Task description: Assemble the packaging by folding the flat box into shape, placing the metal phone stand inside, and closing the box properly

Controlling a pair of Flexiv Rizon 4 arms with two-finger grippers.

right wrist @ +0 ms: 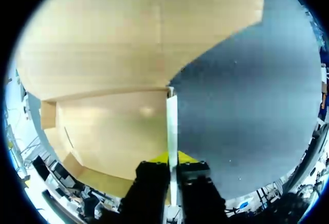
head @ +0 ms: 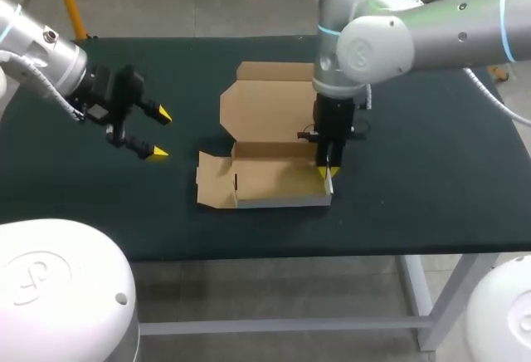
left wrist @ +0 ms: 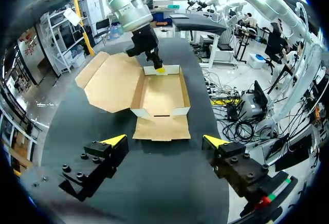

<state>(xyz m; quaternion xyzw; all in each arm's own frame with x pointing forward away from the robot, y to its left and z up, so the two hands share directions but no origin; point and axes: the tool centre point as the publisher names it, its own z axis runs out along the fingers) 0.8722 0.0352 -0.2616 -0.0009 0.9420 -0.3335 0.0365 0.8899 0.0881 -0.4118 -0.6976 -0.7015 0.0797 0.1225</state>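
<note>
While the right hand (head: 326, 171) is clamped on the right side wall (head: 329, 186) of the box (head: 274, 181), that wall stands upright, prob. held so the fold sets. Box sits mid-worktop (head: 431, 179), lid (head: 270, 105) lying flat behind, left flap (head: 214, 183) not yet raised. Left hand (head: 160, 134) hovers w/ fingers apart, well left of box, likely ready for that flap. Phone stand: not in view.

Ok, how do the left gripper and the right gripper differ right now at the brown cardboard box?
The left gripper is open and empty; the right gripper is shut on the upright right side wall of the brown cardboard box. The left gripper sits clear of the box, off its left side, slanting down toward it; the right gripper points straight down onto it. Both have yellow tips.
</note>
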